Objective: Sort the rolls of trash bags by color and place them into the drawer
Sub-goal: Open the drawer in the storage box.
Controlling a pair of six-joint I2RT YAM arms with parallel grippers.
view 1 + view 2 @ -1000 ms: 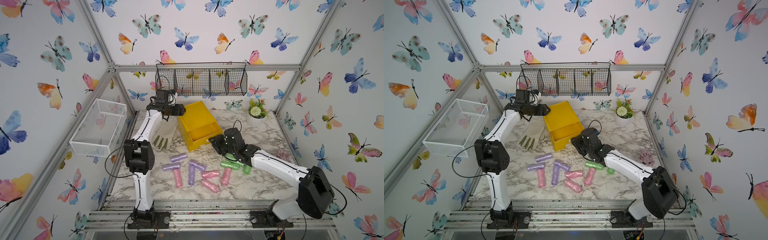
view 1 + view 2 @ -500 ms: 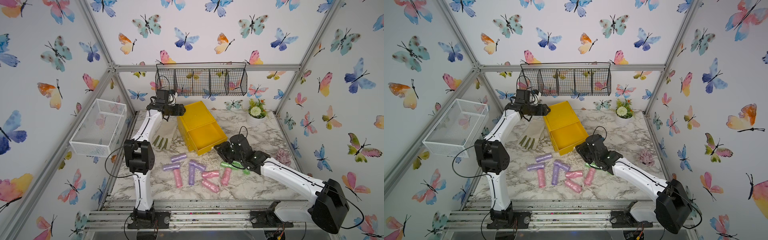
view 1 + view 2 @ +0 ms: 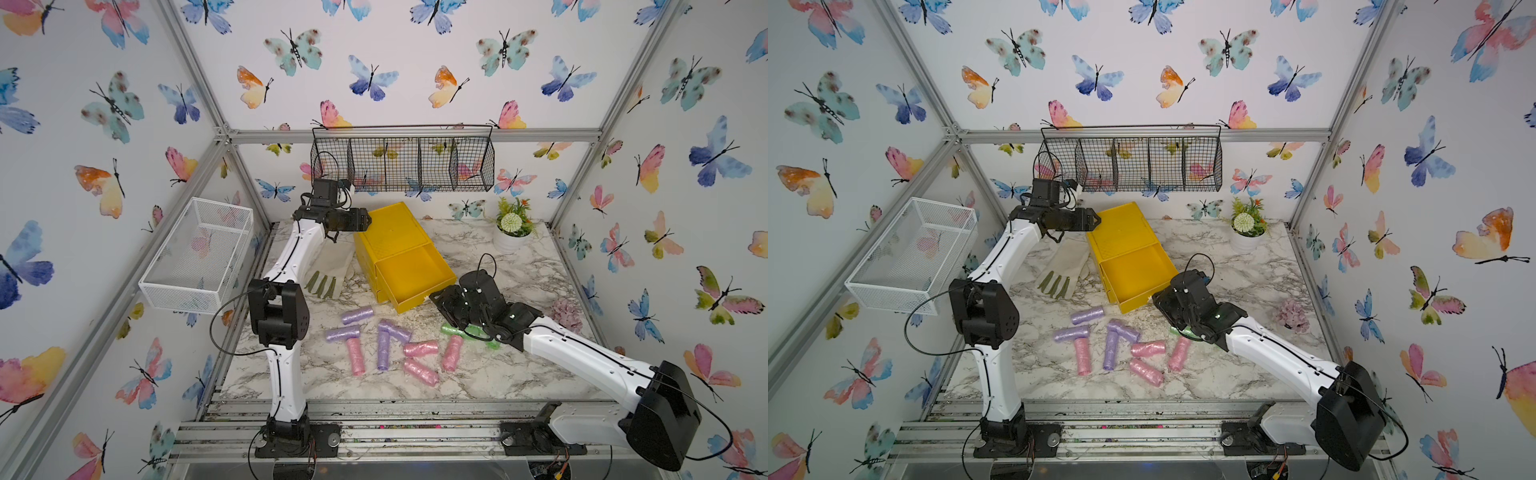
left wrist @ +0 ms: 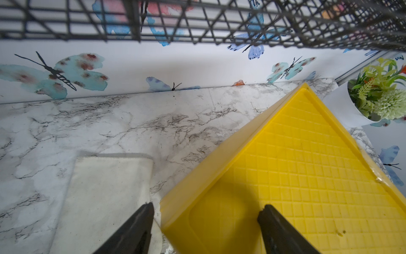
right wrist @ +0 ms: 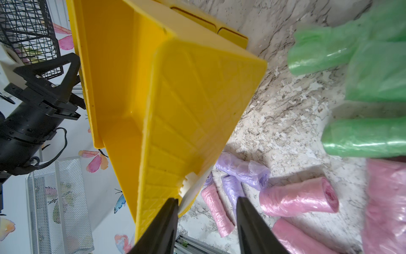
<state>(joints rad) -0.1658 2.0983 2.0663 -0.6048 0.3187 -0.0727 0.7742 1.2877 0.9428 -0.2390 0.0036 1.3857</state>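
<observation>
Since nothing has been lifted yet, the small crinkly plastic rolls of trash bags [image 3: 1111,353] all lie on the marbled surface [image 3: 320,374] at the near side. The pink rolls [image 3: 420,371] are closest, the lilac rolls [image 3: 383,349] are just behind, and the green rolls [image 5: 360,140] sit partly under the right arm (how many green ones, I cannot tell).

Just beyond them the right pincer [image 5: 205,201] sits at the front corner of the yellow plastic drawer [image 3: 409,270]. Its jaws stand a narrow way apart with nothing between them, one finger just beside the drawer's lip. Over the last second that drawer has come further out of the yellow plastic cabinet [image 3: 390,226] as the right arm drew back toward the rolls, and the jaws have eased a little. I judge the opening step finished and the pincer letting go. The drawer is empty, so the sorting proper starts now, likely with the green rolls nearest that pincer.

Farther back, the left pincer [image 4: 205,211] hovers wide open at the cabinet's rear corner, unchanged and holding nothing, seemingly there to steady it.
</observation>
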